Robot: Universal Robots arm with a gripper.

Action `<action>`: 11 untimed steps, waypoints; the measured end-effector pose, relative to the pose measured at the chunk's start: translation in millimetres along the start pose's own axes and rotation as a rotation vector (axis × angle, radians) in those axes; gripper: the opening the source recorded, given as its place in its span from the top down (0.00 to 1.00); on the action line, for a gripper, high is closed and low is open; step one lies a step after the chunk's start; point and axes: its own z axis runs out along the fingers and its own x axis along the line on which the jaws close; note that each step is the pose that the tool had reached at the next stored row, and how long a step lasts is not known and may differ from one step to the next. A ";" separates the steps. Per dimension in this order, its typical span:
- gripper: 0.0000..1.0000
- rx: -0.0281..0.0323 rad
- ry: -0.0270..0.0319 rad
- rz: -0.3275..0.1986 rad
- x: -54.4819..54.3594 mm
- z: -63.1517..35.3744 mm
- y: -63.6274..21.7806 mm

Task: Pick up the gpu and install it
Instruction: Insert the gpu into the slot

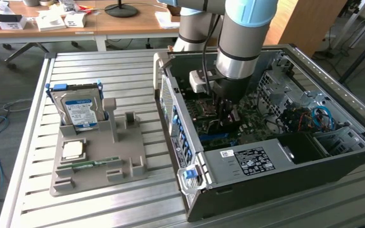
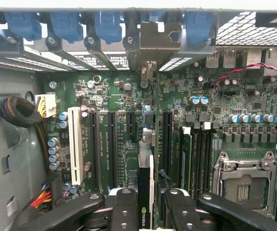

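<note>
Black gripper (image 2: pixel 146 211), inside the open computer case (image 1: pixel 353 152) by the worktop's (image 1: pixel 106 61) edge on the exterior view's right: clamped on the gpu (image 2: pixel 145 168), held edge-on above the motherboard (image 2: pixel 104 91) slots. Card faces hidden; seating indiscernible; fingertips cut off.

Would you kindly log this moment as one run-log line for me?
stage: install | hand: shut on gpu | gpu: edge-on over motherboard slots, inside case | seated: cannot tell
</note>
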 end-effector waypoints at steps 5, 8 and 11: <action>0.74 -0.0001 0.0000 0.000 0.0 0.0 0.2; 0.74 0.0012 0.0000 0.000 0.1 0.9 0.3; 0.74 0.0014 0.0000 0.000 0.0 1.1 0.3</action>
